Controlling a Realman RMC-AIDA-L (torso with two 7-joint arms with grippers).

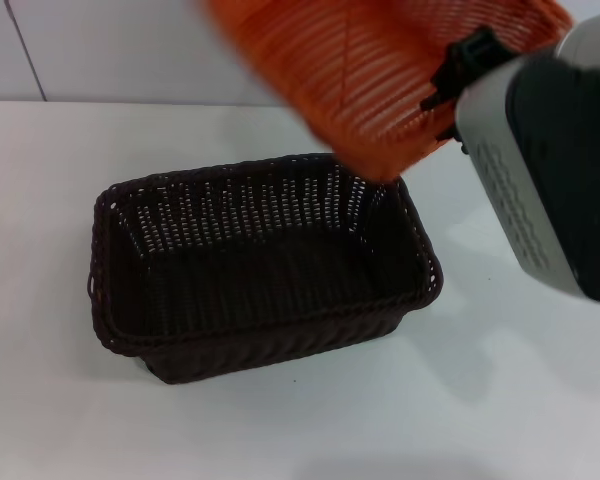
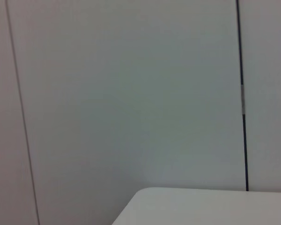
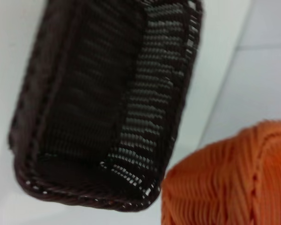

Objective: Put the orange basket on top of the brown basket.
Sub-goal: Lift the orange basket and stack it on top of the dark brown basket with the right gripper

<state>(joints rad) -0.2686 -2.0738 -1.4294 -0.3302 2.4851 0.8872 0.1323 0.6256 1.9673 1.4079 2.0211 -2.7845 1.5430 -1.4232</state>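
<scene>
The orange basket hangs in the air at the top right of the head view, tilted, with its inside towards me. It is above the far right corner of the brown basket. My right gripper is shut on the orange basket's rim and holds it up. The brown basket stands empty and upright on the white table. The right wrist view shows the brown basket from above and part of the orange basket close by. My left gripper is out of view.
The white table spreads around the brown basket. A white panelled wall stands behind it. The left wrist view shows only the wall and a table corner.
</scene>
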